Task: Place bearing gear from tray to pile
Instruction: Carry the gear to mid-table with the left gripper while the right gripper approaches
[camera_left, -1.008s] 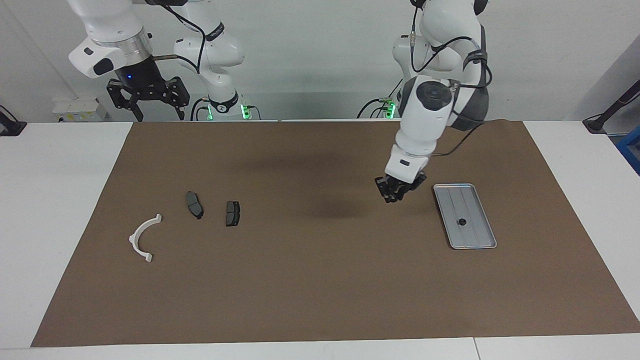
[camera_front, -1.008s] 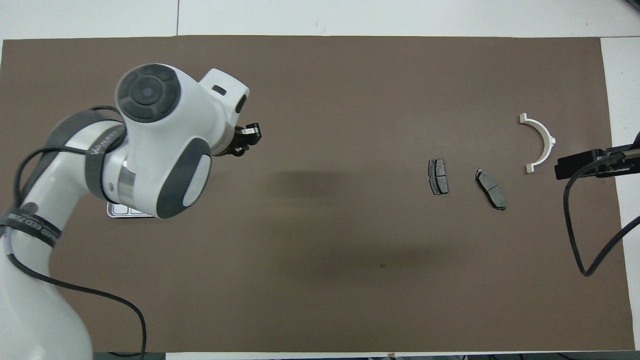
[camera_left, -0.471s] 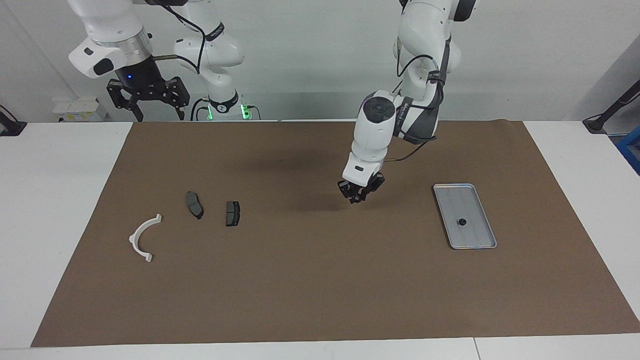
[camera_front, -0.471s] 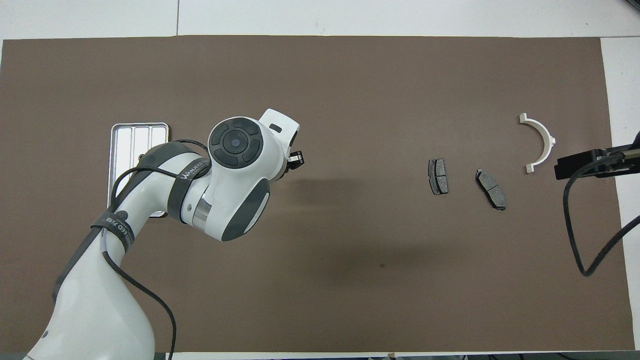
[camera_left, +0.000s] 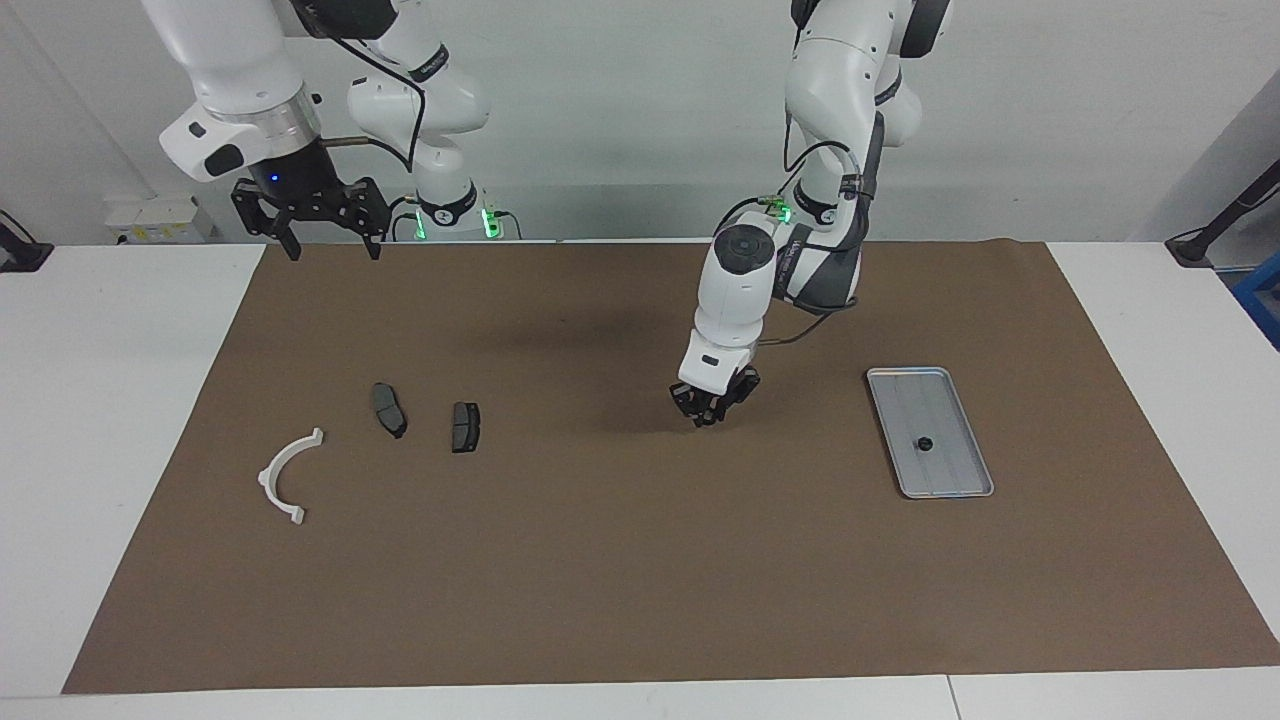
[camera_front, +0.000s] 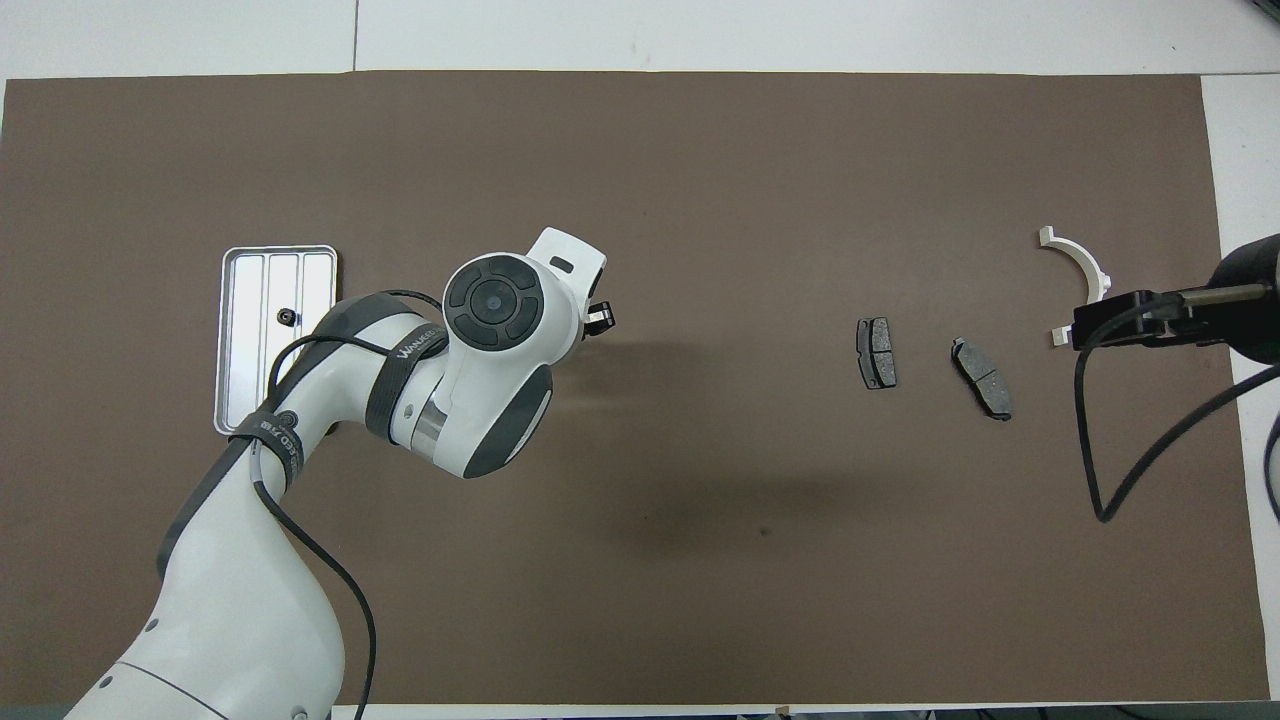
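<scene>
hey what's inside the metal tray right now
One small dark round part lies on the ribbed floor of the tray, about midway along it. In the overhead view the left arm covers the tray's near corner, but the facing view shows nothing else inside.

left gripper (camera_left: 708, 412): we see it moved off beside the tray (camera_left: 962, 482) toward mid-mat
right gripper (camera_left: 325, 235): shifted slightly
</scene>
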